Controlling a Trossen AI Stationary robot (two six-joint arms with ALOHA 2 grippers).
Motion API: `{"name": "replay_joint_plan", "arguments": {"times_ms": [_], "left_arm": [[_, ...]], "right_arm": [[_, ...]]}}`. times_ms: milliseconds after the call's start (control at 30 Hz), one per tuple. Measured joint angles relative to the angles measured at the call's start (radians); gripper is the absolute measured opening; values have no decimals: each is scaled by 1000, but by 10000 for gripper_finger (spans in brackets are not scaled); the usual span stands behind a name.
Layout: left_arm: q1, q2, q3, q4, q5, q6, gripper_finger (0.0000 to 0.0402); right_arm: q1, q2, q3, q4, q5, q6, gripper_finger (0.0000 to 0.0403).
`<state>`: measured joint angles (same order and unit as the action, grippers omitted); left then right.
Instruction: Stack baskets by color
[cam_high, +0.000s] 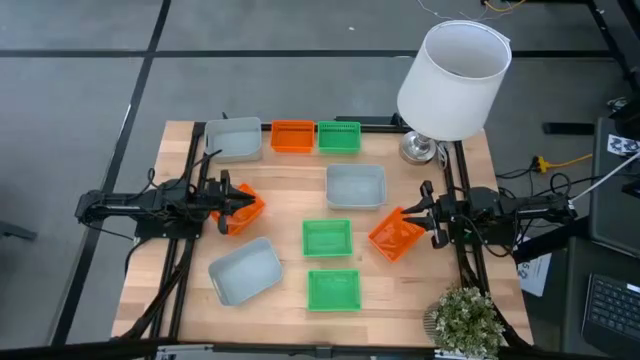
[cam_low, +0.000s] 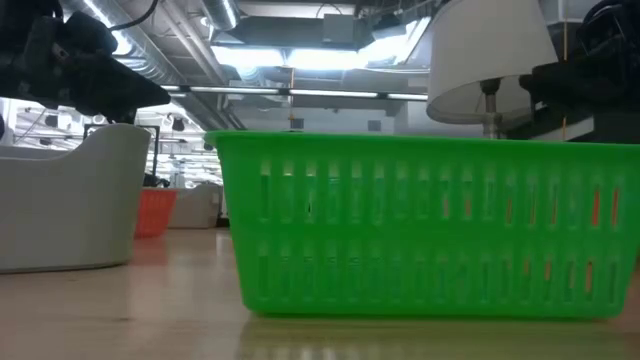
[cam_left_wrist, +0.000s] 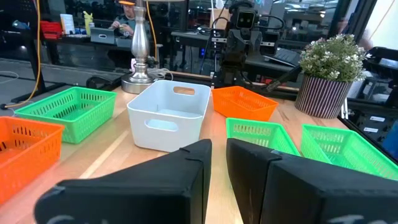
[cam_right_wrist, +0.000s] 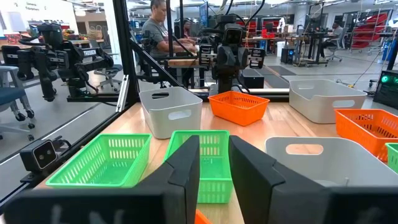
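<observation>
Each arm is hovering over a tilted orange basket: left tool (cam_high: 222, 203) over the left basket (cam_high: 243, 209), right tool (cam_high: 428, 222) the right basket (cam_high: 394, 236), well above the worktop (cam_high: 285, 190). Such thin-rim holds risk slipping and dropping.

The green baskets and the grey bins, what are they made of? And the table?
The green baskets look like thin plastic: bright, slightly glossy, with slotted walls you can see through. The grey bins look like thicker, smooth matte plastic, with solid walls and cut-out handles. The table looks like pale wood, judging by its grain lines and plank seams, though it could be a wood-look surface.
</observation>
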<state>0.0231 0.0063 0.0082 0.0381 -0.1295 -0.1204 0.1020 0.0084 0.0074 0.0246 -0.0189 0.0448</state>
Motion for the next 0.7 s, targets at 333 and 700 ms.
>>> {"name": "replay_joint_plan", "arguments": {"times_ms": [333,700], "left_arm": [[0,0,0,0,0,0,42],[0,0,0,0,0,0,42]], "right_arm": [[0,0,0,0,0,0,87],[0,0,0,15,0,12,87]]}}
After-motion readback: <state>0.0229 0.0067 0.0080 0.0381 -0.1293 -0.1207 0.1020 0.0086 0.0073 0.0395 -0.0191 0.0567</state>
